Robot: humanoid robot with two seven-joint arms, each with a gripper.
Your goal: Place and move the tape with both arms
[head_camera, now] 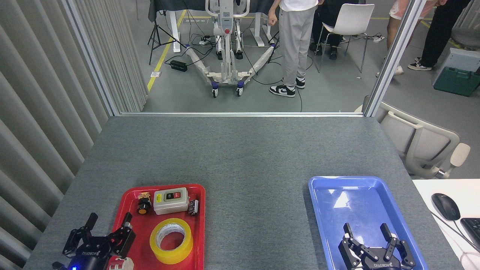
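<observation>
I should swing my wide-open left tool (108, 227) toward three o'clock, straddling the tape (171, 240) rim squarely; right tool (368, 232) waits open.

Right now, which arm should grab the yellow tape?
Probably the left. Its gripper, jaws open, sits beside the tape in the red tray; the right gripper is far across over the blue tray.

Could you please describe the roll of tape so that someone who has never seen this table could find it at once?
On the grey table, look at the red tray near the front left corner. The tape lies flat in its near half, the only yellow ring there; the grey switch box behind it is rectangular.
</observation>
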